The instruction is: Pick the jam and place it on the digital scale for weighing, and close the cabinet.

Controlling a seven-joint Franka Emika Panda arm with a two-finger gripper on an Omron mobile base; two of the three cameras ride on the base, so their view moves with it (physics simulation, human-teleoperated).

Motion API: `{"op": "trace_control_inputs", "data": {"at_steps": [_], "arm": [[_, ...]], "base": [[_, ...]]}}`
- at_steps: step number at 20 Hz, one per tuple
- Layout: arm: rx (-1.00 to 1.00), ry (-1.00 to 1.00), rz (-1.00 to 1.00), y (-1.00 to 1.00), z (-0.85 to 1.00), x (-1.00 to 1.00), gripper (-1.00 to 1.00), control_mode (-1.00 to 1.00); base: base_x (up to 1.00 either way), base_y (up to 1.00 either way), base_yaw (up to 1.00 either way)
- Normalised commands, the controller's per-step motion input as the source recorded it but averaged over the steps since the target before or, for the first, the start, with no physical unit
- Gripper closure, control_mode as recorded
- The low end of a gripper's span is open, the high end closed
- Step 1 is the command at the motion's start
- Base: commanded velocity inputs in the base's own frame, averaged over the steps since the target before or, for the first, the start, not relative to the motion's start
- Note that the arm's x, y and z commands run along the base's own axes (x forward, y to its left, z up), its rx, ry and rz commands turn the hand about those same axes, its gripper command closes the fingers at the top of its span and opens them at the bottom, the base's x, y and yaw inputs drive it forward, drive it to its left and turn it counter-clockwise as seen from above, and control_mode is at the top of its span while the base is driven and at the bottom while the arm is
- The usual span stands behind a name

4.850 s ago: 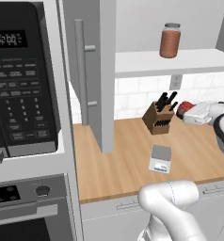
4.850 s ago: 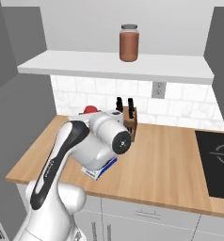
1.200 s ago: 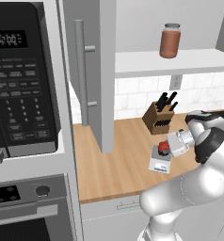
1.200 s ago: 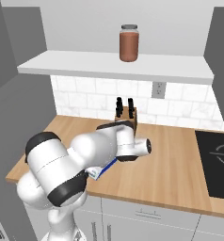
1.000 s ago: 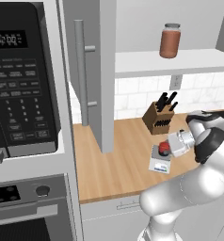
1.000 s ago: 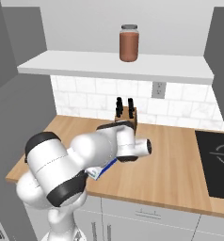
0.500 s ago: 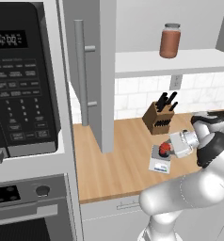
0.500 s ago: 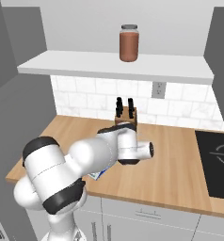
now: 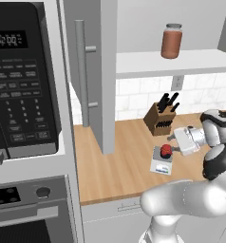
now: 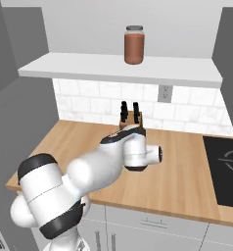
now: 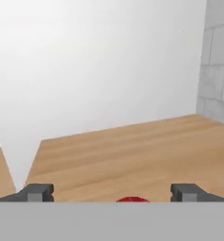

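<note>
The jam (image 9: 166, 150), a tiny red jar, stands on the digital scale (image 9: 160, 165) on the wooden counter. My gripper (image 9: 172, 141) hovers just right of and above it, open, its fingers spread wide with nothing between them. In the hand view the fingertips (image 11: 36, 193) stand far apart and only the jam's red top (image 11: 132, 199) peeks up low between them. The cabinet door (image 9: 96, 71) with its long bar handle (image 9: 80, 76) stands open, swung out over the counter's left part. The same door (image 11: 85, 70) is the pale wall ahead in the hand view.
A knife block (image 9: 161, 117) stands at the back wall behind the scale. A taller brownish-red jar (image 9: 171, 41) sits on the shelf (image 9: 191, 60). The black microwave (image 9: 22, 80) hangs at left, and a cooktop (image 10: 229, 171) lies at right. My arm (image 10: 104, 169) covers the scale in the right base view.
Earlier the scale was bare and the jam was in my gripper near the knife block. Now the jam is on the scale, let go, and my hand has drawn back slightly to the right.
</note>
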Motion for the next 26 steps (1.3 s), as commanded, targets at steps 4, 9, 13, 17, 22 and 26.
{"op": "trace_control_inputs", "data": {"at_steps": [4, 9, 13, 17, 22, 26], "arm": [[0.22, -0.42, 0.00, -0.18, 0.86, -0.66, -1.00, -1.00], [0.32, -0.58, 0.00, -0.25, 0.97, -0.67, -1.00, -1.00], [0.39, -0.55, -0.04, -0.38, 0.98, -0.59, -1.00, -1.00], [0.42, -0.33, -0.20, -0.48, 0.83, -0.50, -1.00, -1.00], [0.44, -0.12, -0.23, -0.74, 0.50, -0.29, -1.00, -1.00], [0.27, -0.06, -0.27, -0.49, 0.28, -0.33, -1.00, -1.00]], "base": [[0.00, 0.00, 0.00], [0.00, 0.00, 0.00], [0.00, 0.00, 0.00], [0.00, 0.00, 0.00], [0.00, 0.00, 0.00], [0.00, 0.00, 0.00]]}}
